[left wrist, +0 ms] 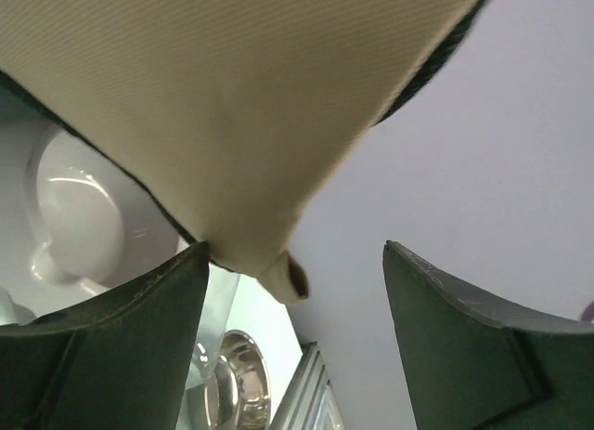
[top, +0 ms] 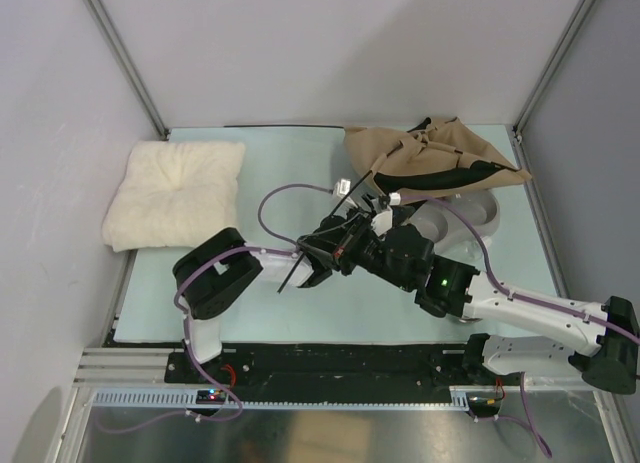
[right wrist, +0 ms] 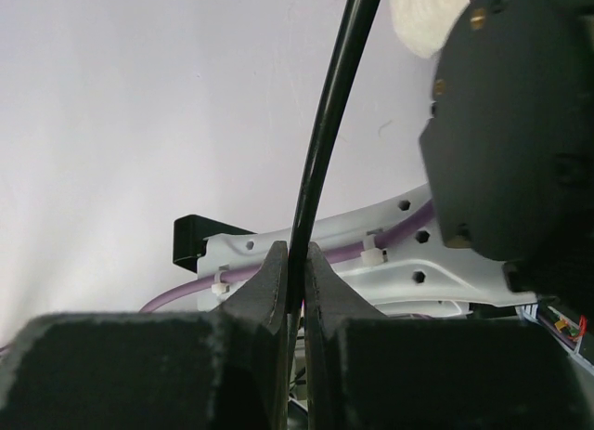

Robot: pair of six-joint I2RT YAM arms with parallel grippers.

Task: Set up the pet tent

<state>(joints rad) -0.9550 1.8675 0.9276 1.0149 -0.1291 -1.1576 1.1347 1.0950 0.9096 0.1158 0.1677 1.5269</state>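
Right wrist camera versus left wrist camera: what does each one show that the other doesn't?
Right wrist only: the right gripper shut on a thin black pole that runs up out of the picture. Left wrist only: a corner of the tan tent fabric pointing into the gap of the open left gripper, ending in a small sleeve. Both: a pale wall behind, and only a piece of the tent.
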